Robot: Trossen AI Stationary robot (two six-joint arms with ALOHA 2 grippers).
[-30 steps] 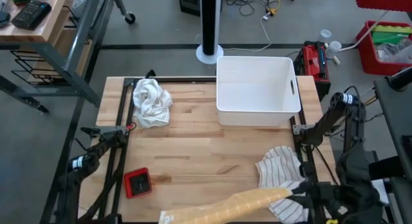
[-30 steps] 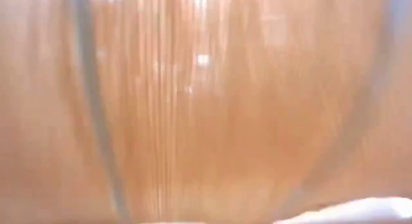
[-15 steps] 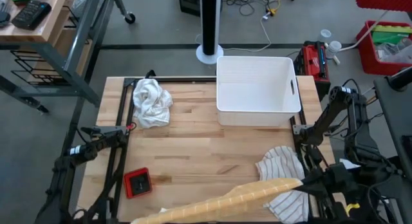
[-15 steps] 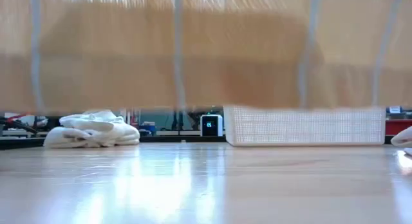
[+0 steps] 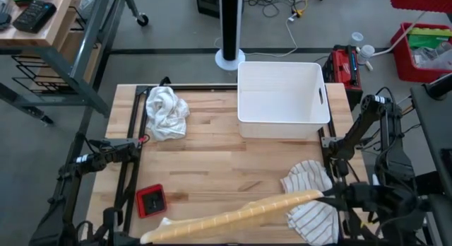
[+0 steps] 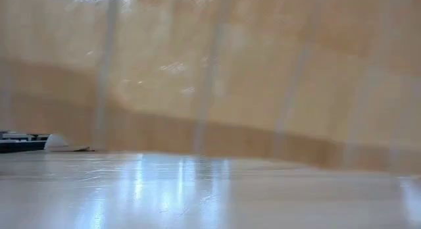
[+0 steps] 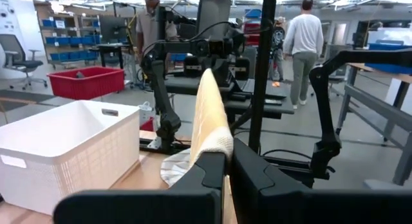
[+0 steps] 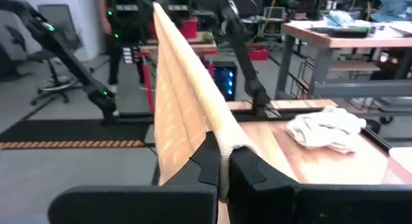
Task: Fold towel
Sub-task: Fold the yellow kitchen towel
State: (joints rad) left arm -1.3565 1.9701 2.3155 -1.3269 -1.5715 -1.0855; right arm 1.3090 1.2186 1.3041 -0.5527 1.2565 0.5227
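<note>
A tan towel (image 5: 233, 216) is stretched along the table's near edge between my two grippers. My left gripper (image 5: 147, 237) is shut on its left end and my right gripper (image 5: 326, 196) on its right end. Each wrist view shows the towel (image 7: 209, 108) (image 8: 180, 89) running from that arm's own fingers to the other arm. In the low view the towel (image 6: 210, 77) hangs as a sheet filling most of the picture, and its lower edge comes close to the table top. My left gripper pinches the towel's upper edge at its left end (image 7: 219, 143) between its two shut fingers. The fingers lie level and point along the towel. The cloth runs stretched toward the other arm and hangs below this edge. My right gripper pinches the upper edge at the right end (image 8: 225, 137) between its two shut fingers. These fingers are nearly level and also point along the towel. The cloth is drawn out toward the left arm and hangs down from the held edge.
A white bin (image 5: 282, 97) stands at the far middle. A crumpled white towel (image 5: 166, 112) lies far left, and a striped towel (image 5: 311, 203) lies near right, below my right gripper. A red object (image 5: 150, 200) lies near left. People stand in the room beyond the table (image 5: 212, 161).
My left gripper has risen and gone toward the table's left edge. My right gripper has shifted a little toward the far edge. The towel is drawn out longer and thinner between them. Its hanging sheet has swung, the lower edge rising and then dropping.
</note>
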